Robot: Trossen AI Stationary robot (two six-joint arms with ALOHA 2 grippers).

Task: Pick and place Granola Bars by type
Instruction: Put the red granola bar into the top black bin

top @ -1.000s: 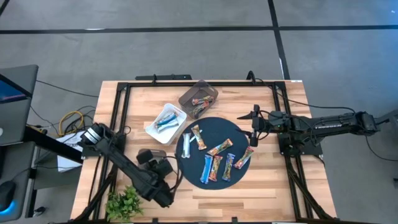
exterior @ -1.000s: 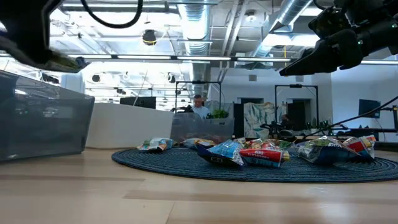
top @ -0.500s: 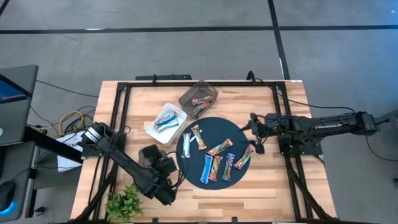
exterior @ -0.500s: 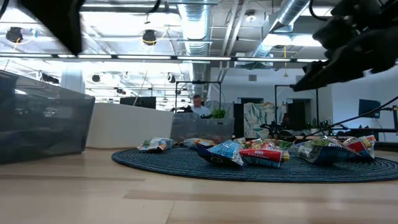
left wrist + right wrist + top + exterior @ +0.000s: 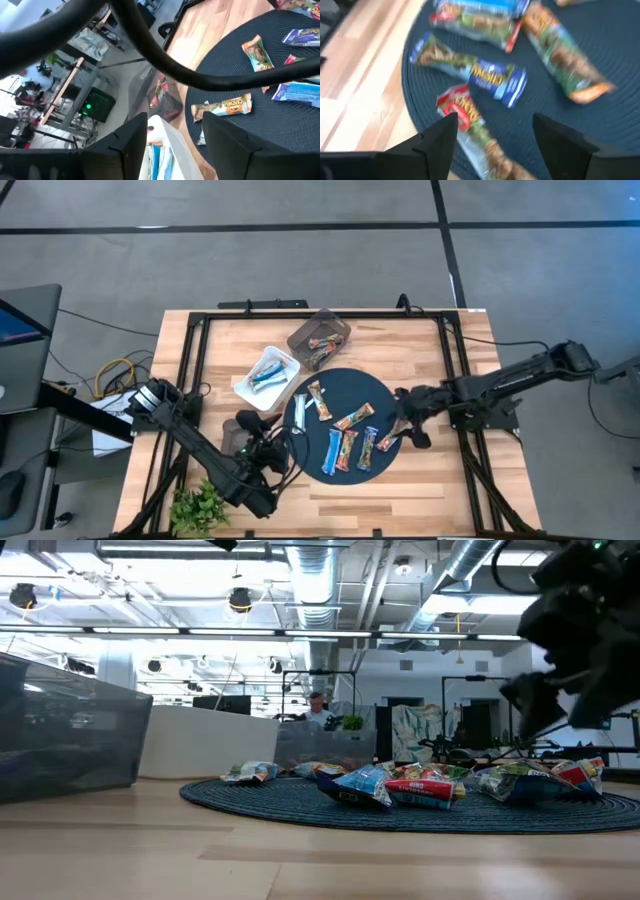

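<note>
Three trays (image 5: 268, 376) stand by the bar-strewn mat (image 5: 380, 397).

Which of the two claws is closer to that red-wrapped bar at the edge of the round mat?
The right gripper, hovering open just above the red-wrapped bar. The left gripper sits across the round mat, beyond its opposite edge.

Left gripper (image 5: 172, 145) fingers spread apart at the frame's bottom, nothing between them. Dark round mat (image 5: 260, 130) fills the right side with granola bars (image 5: 222, 106) lying on it: an orange-brown one at centre, another (image 5: 256, 51) above it, blue ones (image 5: 300, 92) at right edge. White tray (image 5: 167, 150) with blue bars at lower centre, clear tray (image 5: 162, 95) above it, thick black cable (image 5: 165, 55) arcing across the top.
</note>
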